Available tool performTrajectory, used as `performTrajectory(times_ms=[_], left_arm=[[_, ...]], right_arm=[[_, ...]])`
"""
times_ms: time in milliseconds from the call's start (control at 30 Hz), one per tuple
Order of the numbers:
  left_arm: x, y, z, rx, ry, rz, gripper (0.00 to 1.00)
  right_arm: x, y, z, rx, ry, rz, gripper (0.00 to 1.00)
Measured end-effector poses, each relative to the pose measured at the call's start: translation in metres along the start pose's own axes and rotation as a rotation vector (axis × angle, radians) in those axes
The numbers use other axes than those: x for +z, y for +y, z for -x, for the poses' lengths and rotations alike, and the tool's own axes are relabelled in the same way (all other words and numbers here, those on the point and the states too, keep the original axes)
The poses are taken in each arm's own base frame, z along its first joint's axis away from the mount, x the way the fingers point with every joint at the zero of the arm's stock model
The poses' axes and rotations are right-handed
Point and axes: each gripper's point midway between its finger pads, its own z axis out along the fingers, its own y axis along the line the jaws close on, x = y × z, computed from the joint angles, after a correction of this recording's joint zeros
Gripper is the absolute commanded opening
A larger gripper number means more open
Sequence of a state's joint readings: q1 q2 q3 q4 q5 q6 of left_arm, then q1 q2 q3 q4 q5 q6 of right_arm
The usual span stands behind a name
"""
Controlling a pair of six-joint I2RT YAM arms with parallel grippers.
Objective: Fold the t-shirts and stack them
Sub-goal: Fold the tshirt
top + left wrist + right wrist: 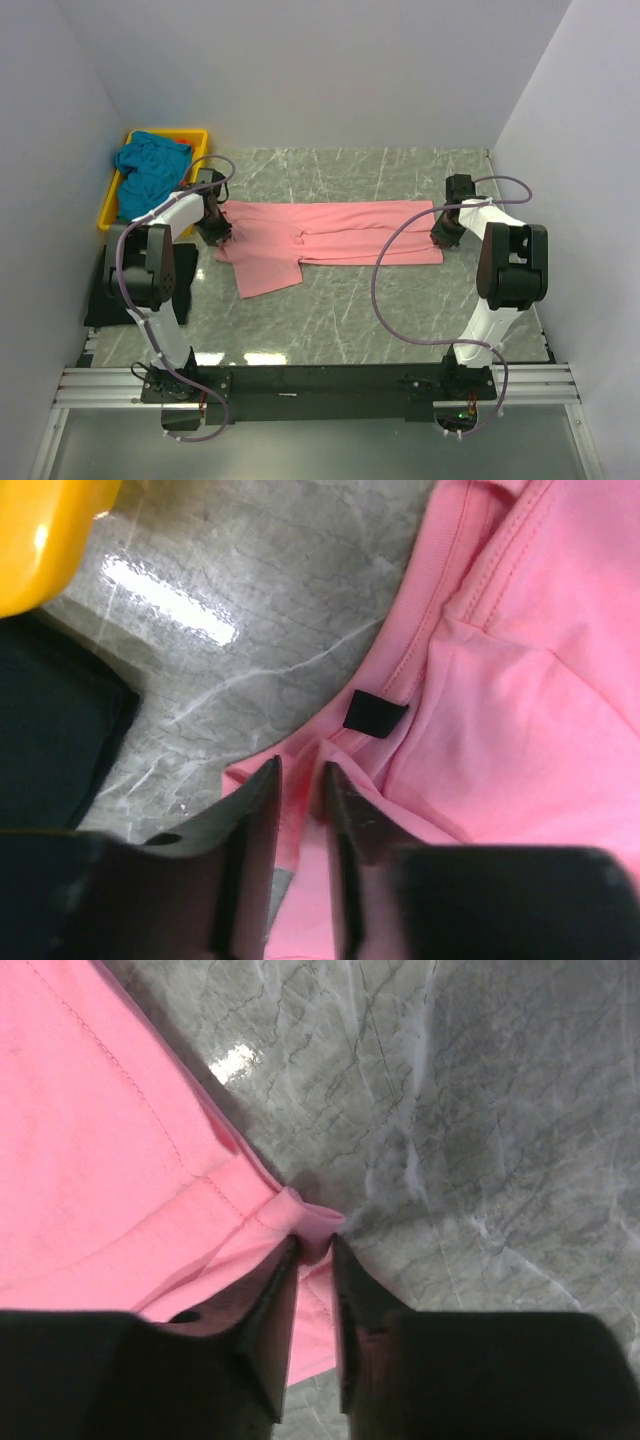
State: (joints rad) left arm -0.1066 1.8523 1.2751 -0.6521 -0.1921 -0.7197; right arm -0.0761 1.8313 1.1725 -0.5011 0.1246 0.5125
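A salmon pink t-shirt (330, 235) lies folded lengthwise across the middle of the table, one sleeve (268, 272) sticking out toward the front. My left gripper (217, 230) is shut on its left end near the collar; in the left wrist view the pink cloth (500, 700) is pinched between my fingers (250, 810), with a black tag (373, 713) just ahead. My right gripper (444, 230) is shut on the shirt's right hem corner (312, 1222). A teal blue t-shirt (150, 168) sits crumpled in the tray, an orange-red bit (183, 147) beside it.
A yellow plastic tray (112, 200) stands at the back left, its corner showing in the left wrist view (40, 540). A folded black t-shirt lies beneath the left arm. White walls enclose the grey marble table (400, 300).
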Motion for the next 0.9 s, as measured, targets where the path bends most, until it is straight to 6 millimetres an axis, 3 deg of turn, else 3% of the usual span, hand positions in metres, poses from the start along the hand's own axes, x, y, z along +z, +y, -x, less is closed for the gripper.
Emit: performTrajectory(times_ms=[133,267,433,500,600,767,900], left_arm=[[-0.006,0.002,0.003,-0.002,-0.014,0.000,0.61],[-0.034,-0.001,0.015,-0.022,-0.065,-0.042,0.78],[-0.081,0.005,0.018,-0.046,-0.158,-0.126,0.80],[-0.093,0.010,0.005,-0.041,-0.168,-0.146,0.78],[-0.100,0.011,-0.031,0.004,-0.141,-0.166,0.73],[-0.085,0.011,-0.103,0.103,-0.032,-0.153,0.63],[-0.073,0.019,-0.130,0.121,0.022,-0.114,0.52]], right_arm=[[-0.007,0.005,0.002,-0.010,-0.011,0.023,0.46],[-0.037,0.018,0.016,-0.011,-0.083,0.083,0.55],[-0.095,0.044,0.025,-0.040,-0.203,0.213,0.59],[-0.114,0.054,0.016,-0.067,-0.225,0.263,0.59],[-0.133,0.064,-0.009,-0.120,-0.228,0.331,0.59],[-0.142,0.068,-0.057,-0.202,-0.175,0.399,0.59],[-0.146,0.061,-0.072,-0.215,-0.155,0.423,0.59]])
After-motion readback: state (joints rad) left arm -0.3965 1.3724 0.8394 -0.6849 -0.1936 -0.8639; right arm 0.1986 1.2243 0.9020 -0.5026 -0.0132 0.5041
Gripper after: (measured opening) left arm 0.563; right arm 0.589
